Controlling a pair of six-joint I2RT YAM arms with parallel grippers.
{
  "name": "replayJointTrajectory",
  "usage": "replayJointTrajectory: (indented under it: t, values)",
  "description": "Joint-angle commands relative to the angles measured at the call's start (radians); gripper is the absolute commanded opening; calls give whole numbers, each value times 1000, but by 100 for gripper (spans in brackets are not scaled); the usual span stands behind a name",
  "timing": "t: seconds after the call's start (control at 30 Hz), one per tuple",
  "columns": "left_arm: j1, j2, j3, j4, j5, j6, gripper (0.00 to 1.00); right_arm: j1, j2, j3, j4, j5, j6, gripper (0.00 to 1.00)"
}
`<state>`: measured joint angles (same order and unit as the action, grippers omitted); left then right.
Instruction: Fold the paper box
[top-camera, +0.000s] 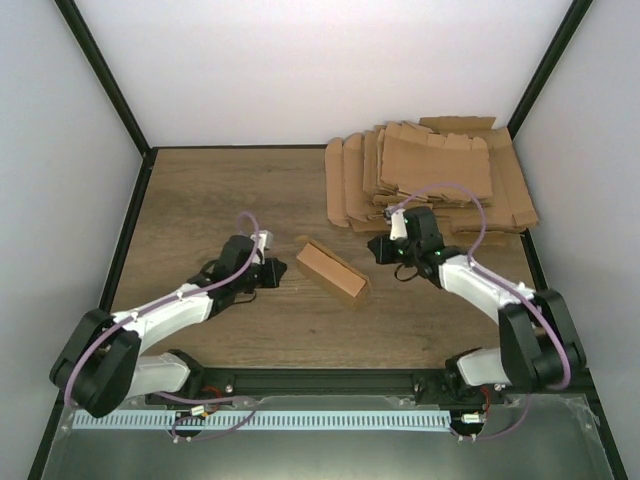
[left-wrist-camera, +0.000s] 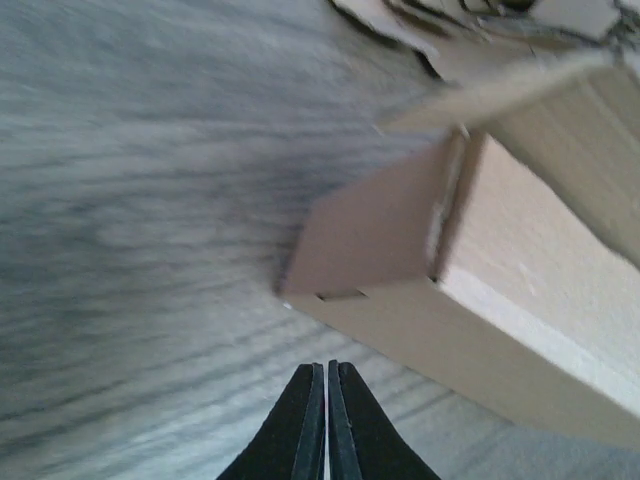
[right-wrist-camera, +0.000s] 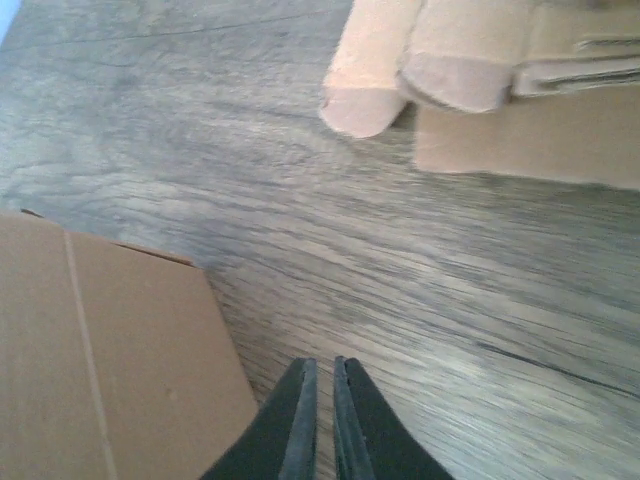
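The top view looks down from high behind the arm bases and takes in the whole table (top-camera: 200, 200). The paper box (top-camera: 333, 272) sits at its middle, with the pile of blanks (top-camera: 430, 180) beyond the box to the right. The left wrist view is low and close, facing the box's end past the left gripper (left-wrist-camera: 326, 366). The right wrist view, equally close, looks past the right gripper (right-wrist-camera: 324, 362), with the box in its lower-left corner. All three share box and pile.
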<state>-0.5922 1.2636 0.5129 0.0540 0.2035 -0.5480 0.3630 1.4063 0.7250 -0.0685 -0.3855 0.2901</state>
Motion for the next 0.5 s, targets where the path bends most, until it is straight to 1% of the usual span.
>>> replayJointTrajectory:
  t: [0.0, 0.03, 0.2, 0.3, 0.33, 0.37, 0.47]
  values:
    - [79, -54, -12, -28, -28, -29, 4, -2, -146, -62, -66, 209, 104, 3]
    - [96, -56, -15, -26, -19, -27, 4, -3, -180, -81, -83, 225, 131, 1]
    - [149, -26, -5, 3, 18, -19, 8, -2, -329, -161, -174, 207, 265, 1]
    - [177, 6, -7, 40, 35, -29, 7, -2, -393, -219, -200, 143, 355, 1]
    - [183, 18, -5, 53, 40, -35, 6, -1, -406, -239, -201, 111, 371, 1]
    - [189, 29, -3, 65, 44, -41, 4, 0, -413, -259, -203, 78, 384, 1]
    - [192, 76, 13, 93, 51, -44, 4, 21, -400, -306, -198, 13, 387, 1]
